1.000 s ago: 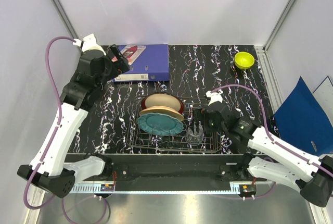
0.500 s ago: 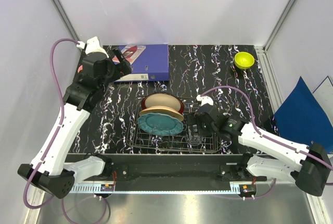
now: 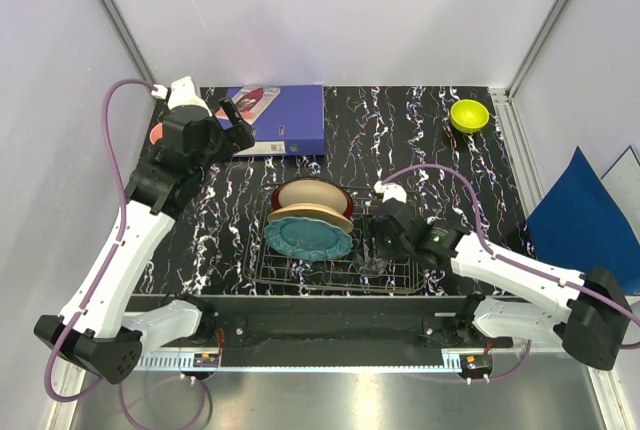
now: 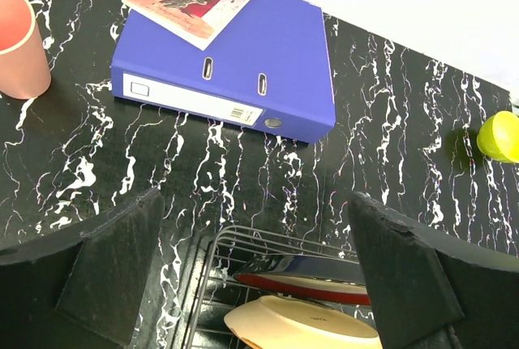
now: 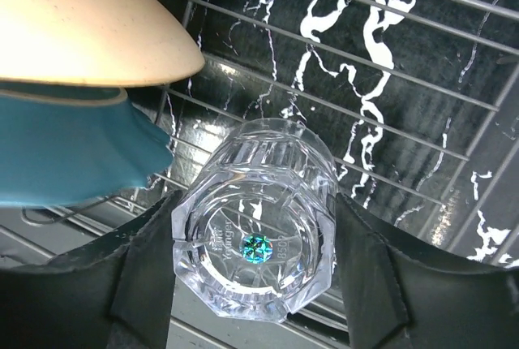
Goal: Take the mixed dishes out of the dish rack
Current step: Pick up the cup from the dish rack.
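Note:
The dish rack (image 3: 400, 202) holds the red-rimmed cream plate (image 3: 312, 193), the cream-yellow plate (image 3: 310, 218) and the teal plate (image 3: 306, 239) on edge. The clear glass tumbler (image 5: 255, 239) stands upside down on the rack wires (image 5: 389, 81). My right gripper (image 5: 255, 272) is down at it, and both fingers (image 5: 369, 276) press its sides. My left gripper (image 4: 255, 207) is open and empty, high above the rack's far-left corner (image 4: 212, 239). The salmon-pink cup (image 4: 16, 45) and the yellow-green bowl (image 3: 468, 115) stand on the table.
A blue ring binder (image 3: 280, 120) lies at the back left, next to the pink cup (image 3: 156, 134). A blue folder (image 3: 585, 220) leans against the right wall. The rack sits near the table's front edge.
My right gripper moved left and down over the rack and now grips the tumbler. My left arm moved slightly down, still open.

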### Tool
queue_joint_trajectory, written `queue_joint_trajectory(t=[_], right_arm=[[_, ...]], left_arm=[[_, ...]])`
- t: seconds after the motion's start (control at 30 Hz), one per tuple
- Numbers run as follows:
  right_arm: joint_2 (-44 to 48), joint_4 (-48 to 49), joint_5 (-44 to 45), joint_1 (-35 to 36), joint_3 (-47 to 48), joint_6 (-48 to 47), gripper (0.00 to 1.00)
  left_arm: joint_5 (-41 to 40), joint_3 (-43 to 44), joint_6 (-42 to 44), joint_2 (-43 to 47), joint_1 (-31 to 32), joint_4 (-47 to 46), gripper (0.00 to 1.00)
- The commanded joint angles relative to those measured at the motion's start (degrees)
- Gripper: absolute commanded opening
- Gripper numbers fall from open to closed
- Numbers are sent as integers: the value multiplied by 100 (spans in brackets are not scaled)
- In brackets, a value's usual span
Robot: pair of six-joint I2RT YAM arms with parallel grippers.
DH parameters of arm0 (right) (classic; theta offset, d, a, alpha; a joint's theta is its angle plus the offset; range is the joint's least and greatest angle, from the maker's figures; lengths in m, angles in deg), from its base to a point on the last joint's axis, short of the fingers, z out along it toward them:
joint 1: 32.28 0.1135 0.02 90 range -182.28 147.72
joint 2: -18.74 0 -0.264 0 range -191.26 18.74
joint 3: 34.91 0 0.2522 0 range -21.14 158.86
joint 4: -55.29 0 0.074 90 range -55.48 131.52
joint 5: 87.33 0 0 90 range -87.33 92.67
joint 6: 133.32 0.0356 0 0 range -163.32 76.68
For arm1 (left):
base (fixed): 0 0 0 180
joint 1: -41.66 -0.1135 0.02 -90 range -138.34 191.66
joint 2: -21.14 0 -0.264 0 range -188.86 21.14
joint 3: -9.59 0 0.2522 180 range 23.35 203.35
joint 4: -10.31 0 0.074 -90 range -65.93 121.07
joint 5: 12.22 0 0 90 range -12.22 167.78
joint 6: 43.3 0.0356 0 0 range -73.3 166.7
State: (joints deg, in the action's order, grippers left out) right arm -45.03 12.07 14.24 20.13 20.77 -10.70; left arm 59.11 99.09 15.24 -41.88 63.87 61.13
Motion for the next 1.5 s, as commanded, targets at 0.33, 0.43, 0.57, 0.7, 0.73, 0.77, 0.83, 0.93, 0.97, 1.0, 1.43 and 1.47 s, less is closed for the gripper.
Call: queue_joint_trajectory(t=[0.33, 0.43, 0.57, 0.7, 0.73, 0.77, 0.83, 0.93, 0.97, 1.0, 1.43, 1.47], right_arm=[[1445, -1414, 951, 77, 1977, -291, 0], [1876, -838, 1574, 86, 2181, -466, 0], [2158, 208, 2533, 51, 1752, -599, 0], [2246, 1510, 1808, -125, 1373, -336, 0], [2272, 2035, 1613, -195, 1294, -248, 0], [2255, 2231, 1176, -430, 1224, -178, 0], [2150, 2757, 586, -843, 1179, 208, 0], [1809, 3618, -977, -1924, 1056, 1154, 0], [1685, 3892, -1765, -2162, 925, 1428, 0], [1553, 4234, -2103, -2573, 837, 1701, 0], [-478, 7445, -3829, -2832, 801, 3382, 0], [-505, 7471, -3873, -2832, 819, 3374, 0]], left_arm=[[136, -42, -26, 159, 37, -436, 99], [530, -209, -88, 247, 37, -708, 99], [2049, -998, -298, 641, 28, -2311, 99], [3778, -1150, -641, 581, 37, -3177, 99], [4036, -1167, -807, 555, 28, -3335, 99], [4308, -1254, -904, 520, 28, -3702, 99], [4820, -1351, -1211, 519, 28, -4222, 99], [5084, -1598, -1537, 546, 28, -5049, 99], [5137, -1633, -1582, 520, 28, -5294, 99], [5250, -1633, -1634, 484, 28, -5375, 99], [5726, -1862, -2127, -192, 72, -6342, 99], [5735, -1862, -2127, -236, 63, -6360, 99]])
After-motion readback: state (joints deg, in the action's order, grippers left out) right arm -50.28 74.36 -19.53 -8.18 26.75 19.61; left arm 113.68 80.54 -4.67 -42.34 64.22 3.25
